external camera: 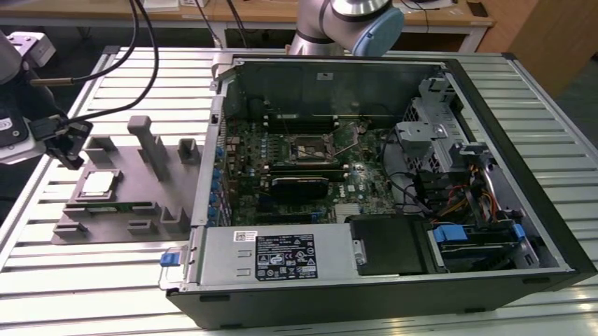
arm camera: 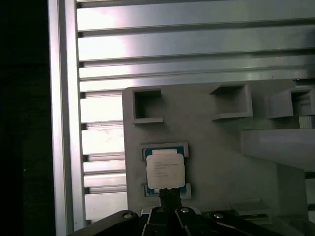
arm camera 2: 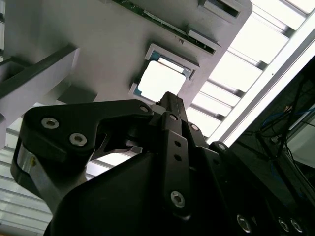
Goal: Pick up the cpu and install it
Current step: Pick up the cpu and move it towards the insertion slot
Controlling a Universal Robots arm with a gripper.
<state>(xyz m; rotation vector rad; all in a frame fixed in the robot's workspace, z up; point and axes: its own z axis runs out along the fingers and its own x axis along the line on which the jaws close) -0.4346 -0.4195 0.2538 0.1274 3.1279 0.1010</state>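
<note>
The cpu (external camera: 98, 183), a small square chip with a silvery top, lies flat in a shallow pocket of the grey fixture plate (external camera: 140, 210) at the exterior view's left, outside the computer case. Both wrist views show it: cpu (arm camera: 165, 169), cpu (arm camera 2: 160, 78). My gripper (external camera: 73, 159) hangs above the plate just beside the chip, apart from it. Its dark fingers (arm camera: 167, 194) meet in one narrow tip with nothing between them; the same gripper (arm camera 2: 170, 98) tip points at the chip's edge. The motherboard socket (external camera: 313, 147) sits inside the open case.
The open computer case (external camera: 393, 182) fills the middle and the exterior view's right, with a power supply (external camera: 280, 255) along its near side. Grey posts (external camera: 150, 147) rise from the fixture plate beside the chip. Everything rests on a slatted aluminium table (external camera: 84, 280).
</note>
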